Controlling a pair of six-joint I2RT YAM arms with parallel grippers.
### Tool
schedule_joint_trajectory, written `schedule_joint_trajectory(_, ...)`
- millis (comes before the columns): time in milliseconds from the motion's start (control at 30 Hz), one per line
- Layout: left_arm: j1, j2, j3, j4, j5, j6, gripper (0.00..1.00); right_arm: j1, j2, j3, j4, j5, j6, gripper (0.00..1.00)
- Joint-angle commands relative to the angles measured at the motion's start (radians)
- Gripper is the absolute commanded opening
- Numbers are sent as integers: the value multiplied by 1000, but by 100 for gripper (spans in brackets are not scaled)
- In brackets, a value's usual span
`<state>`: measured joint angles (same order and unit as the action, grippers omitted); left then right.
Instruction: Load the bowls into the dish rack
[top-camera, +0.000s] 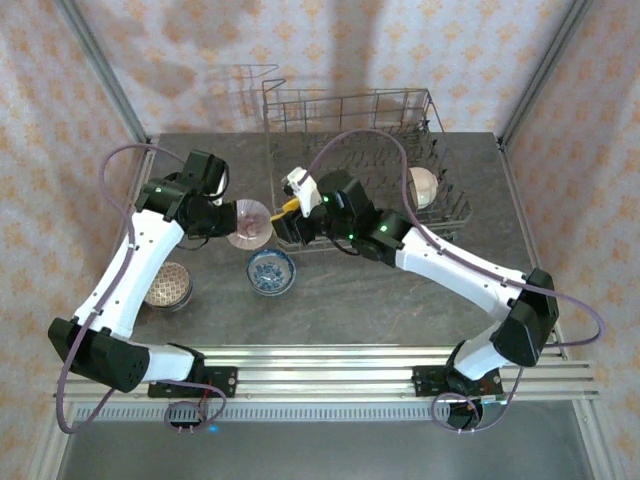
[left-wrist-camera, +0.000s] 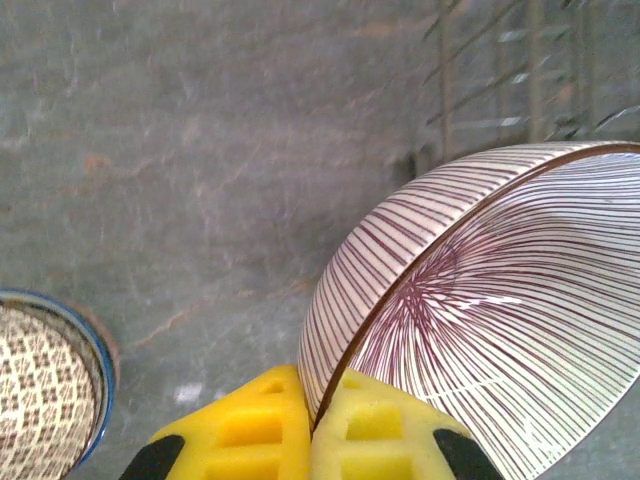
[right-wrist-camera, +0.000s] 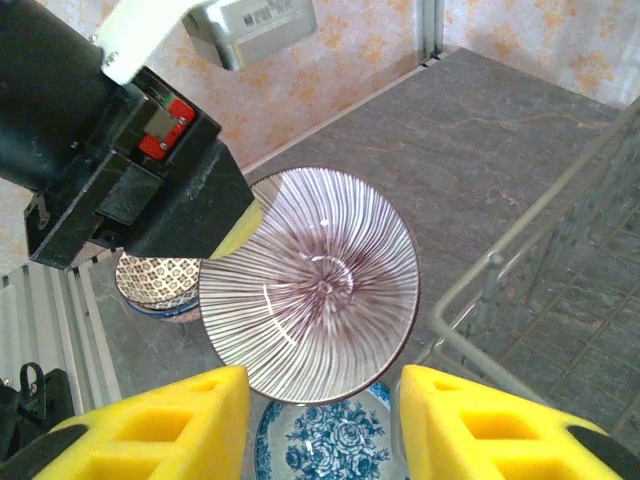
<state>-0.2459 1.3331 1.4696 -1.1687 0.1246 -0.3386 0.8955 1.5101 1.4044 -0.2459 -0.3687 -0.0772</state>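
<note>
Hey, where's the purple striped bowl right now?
The striped bowl is left of centre in the top view, tilted, pinched at its rim by the left tool, just left of the dish rack and near the blue flowered bowl.

The left arm (top-camera: 135, 270) and the right arm (top-camera: 450, 265) have glossy white shells with black joint housings, and each trails a looping mauve cable (top-camera: 125, 160). Small green lights (top-camera: 384, 229) glow behind the right claw (right-wrist-camera: 320, 420). It and the left claw (left-wrist-camera: 315, 425) end in bright yellow pads (right-wrist-camera: 170, 420) with square recesses. Behind the left claw sit a red tab (right-wrist-camera: 165, 125) and a barcoded white label (right-wrist-camera: 262, 15).
</note>
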Motion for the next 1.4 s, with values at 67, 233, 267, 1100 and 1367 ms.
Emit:
schedule_joint_trajectory(67, 6, 8, 110, 115, 30, -5, 0, -66, 35, 103, -150, -69, 97, 42)
schedule_joint_trajectory(233, 1, 29, 161, 178, 89, -20, 0, -106, 50, 181, -213, -183, 118, 42)
schedule_joint_trajectory(267, -2, 39, 170, 184, 96, -20, 0, -109, 52, 190, -215, -201, 117, 42)
schedule_joint_trajectory(1100, -87, 192, 287, 286, 128, -49, 0, -230, 140, 337, -310, -38, 281, 37)
schedule_joint_trajectory(1367, -96, 198, 284, 293, 119, -56, 0, -230, 85, 298, -298, 34, 301, 41)
